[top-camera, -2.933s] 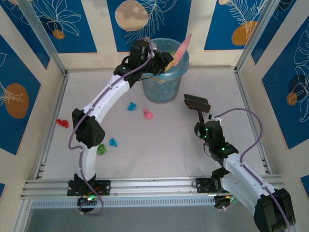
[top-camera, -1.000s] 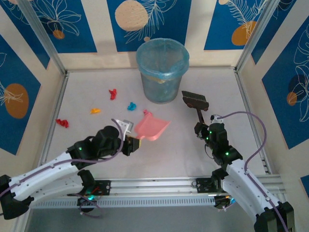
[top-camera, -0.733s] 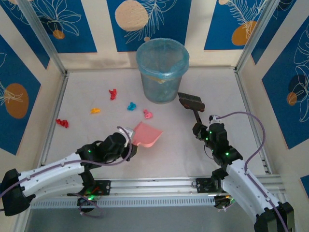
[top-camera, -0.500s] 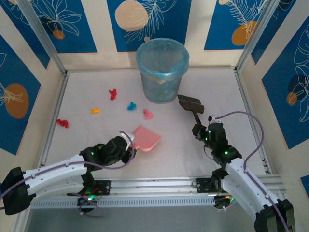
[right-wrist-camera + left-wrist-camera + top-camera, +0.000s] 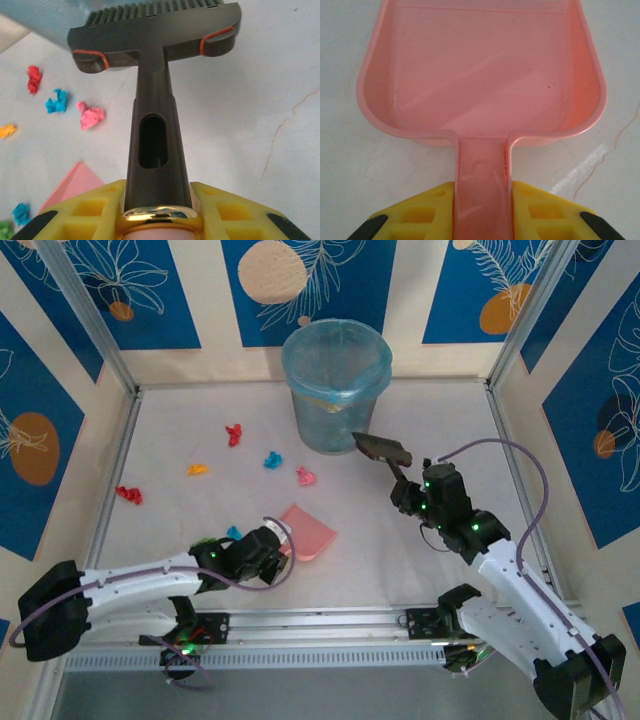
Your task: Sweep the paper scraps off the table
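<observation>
The left gripper (image 5: 482, 212) is clamped on the handle of the pink dustpan (image 5: 480, 75), which rests on the bench (image 5: 400, 570). The right gripper (image 5: 159, 212) is clamped on the handle of the dark brush (image 5: 155, 30), whose head is near the blue bin (image 5: 335, 390). The paper scraps (image 5: 306, 476) lie scattered across the left half of the bench, most of them beyond the dustpan.

Left of the bin (image 5: 330, 425) lie paper scraps (image 5: 268, 460).

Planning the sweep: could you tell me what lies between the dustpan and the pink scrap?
Just bare table between dustpan and pink scrap, in the top external view.
</observation>
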